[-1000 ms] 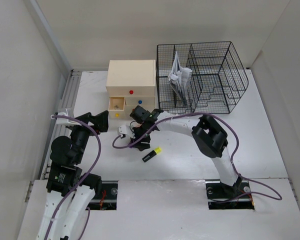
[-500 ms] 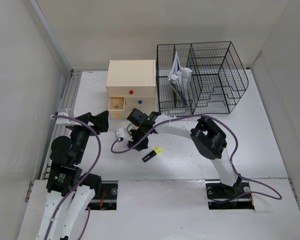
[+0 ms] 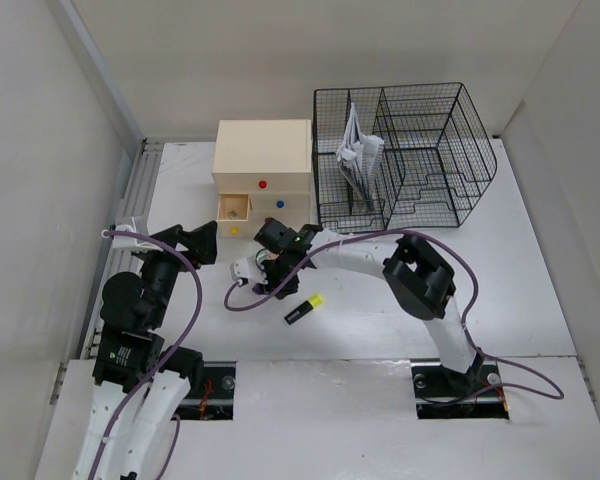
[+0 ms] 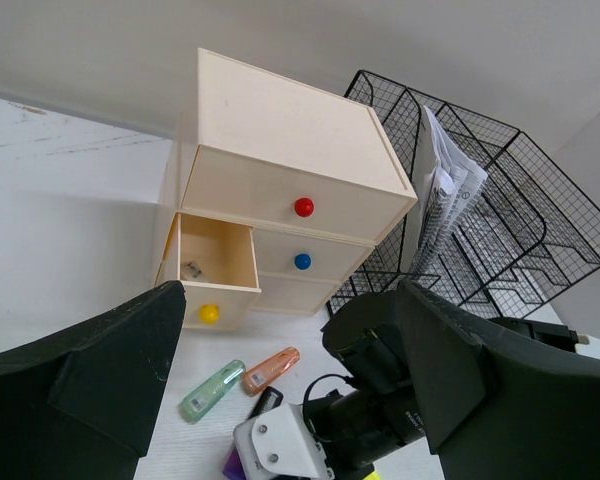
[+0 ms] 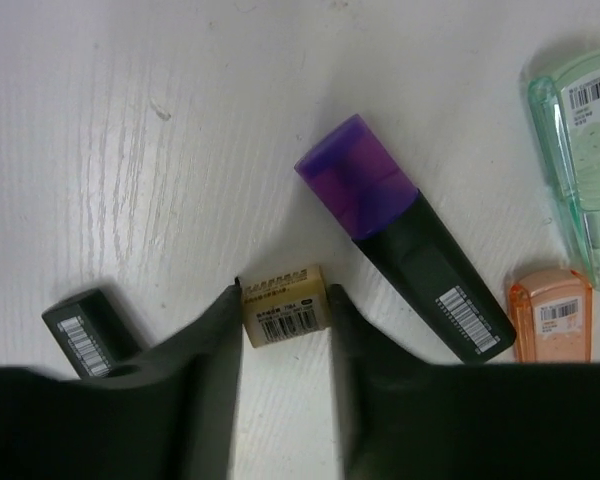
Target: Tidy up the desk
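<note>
On the white desk (image 3: 540,260) lies a small tan eraser (image 5: 285,305) with a barcode label. My right gripper (image 5: 285,322) is shut on the eraser, one finger against each short side, low over the desk in front of the drawer box (image 3: 263,165). Beside the eraser lie a purple-capped black highlighter (image 5: 400,240), a green case (image 5: 585,170) and an orange case (image 5: 550,315). My left gripper (image 4: 290,400) hangs wide open and holds nothing, to the left of the right one (image 3: 270,275).
The beige box's lowest left drawer (image 4: 215,260) stands open with a small metal clip (image 4: 191,269) inside. A yellow-capped highlighter (image 3: 303,309) lies nearer the arms. A black wire mesh organizer (image 3: 410,150) holding papers stands at the back right. A metal rail (image 3: 135,215) runs along the left edge.
My right gripper has stayed in place, and its fingers have closed in on the tan eraser. The left arm has stayed put.
</note>
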{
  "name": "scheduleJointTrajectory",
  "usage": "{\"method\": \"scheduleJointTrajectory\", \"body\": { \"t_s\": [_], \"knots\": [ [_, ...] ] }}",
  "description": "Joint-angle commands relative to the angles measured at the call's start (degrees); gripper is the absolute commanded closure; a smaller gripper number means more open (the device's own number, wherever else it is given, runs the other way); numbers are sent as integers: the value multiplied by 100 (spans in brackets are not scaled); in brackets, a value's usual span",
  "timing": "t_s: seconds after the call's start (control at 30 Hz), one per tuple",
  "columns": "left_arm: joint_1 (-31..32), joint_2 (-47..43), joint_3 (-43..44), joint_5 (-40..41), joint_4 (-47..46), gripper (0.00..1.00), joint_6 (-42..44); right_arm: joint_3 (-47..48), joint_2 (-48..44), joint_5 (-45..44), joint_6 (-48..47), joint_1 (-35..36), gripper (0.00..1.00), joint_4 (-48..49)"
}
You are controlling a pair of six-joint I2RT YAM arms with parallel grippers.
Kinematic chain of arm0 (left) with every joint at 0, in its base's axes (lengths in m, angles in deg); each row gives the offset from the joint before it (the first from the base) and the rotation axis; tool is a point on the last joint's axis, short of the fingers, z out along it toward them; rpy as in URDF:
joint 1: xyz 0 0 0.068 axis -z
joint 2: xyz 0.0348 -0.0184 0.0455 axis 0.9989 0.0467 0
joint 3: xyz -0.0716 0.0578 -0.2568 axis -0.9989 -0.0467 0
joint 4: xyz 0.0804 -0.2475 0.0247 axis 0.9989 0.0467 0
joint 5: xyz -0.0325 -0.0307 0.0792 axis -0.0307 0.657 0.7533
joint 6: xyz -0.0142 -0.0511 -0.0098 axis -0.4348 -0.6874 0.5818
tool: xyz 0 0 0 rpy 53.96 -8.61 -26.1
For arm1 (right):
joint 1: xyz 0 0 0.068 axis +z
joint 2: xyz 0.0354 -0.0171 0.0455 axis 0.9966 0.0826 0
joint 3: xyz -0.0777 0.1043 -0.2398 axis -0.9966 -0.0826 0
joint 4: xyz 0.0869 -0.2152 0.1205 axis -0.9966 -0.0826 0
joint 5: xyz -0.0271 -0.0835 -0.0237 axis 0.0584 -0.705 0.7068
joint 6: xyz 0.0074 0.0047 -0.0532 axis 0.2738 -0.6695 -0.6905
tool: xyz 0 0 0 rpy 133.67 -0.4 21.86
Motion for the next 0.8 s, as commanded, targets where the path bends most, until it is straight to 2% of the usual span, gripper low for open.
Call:
{"method": "scheduleJointTrajectory", "body": {
  "t_s": [0.0, 0.1, 0.2, 0.33, 0.47, 0.63, 0.77],
  "knots": [
    [-20, -68, -12, -82, -293, 16, -15, -172, 33, -349, -232, 22, 73, -280],
    [-20, -68, -12, -82, -293, 16, -15, -119, 86, -296, -294, 22, 89, -333],
    [-20, -120, -12, -29, -293, 16, -15, 117, 86, -139, -294, 22, 95, -516],
    [-20, -173, -12, 24, -293, 16, -15, 451, -405, 266, -154, 22, 96, -623],
    [-20, -173, -12, 24, -293, 16, -15, 890, -695, 266, -101, 22, 95, -816],
    [-20, -226, -12, 24, -293, 16, -15, 1576, -749, -5, -100, 22, 95, -948],
    [-20, -392, -65, 77, -345, 16, -15, 1911, -819, -506, 119, 22, 94, -354]
  ]
}}
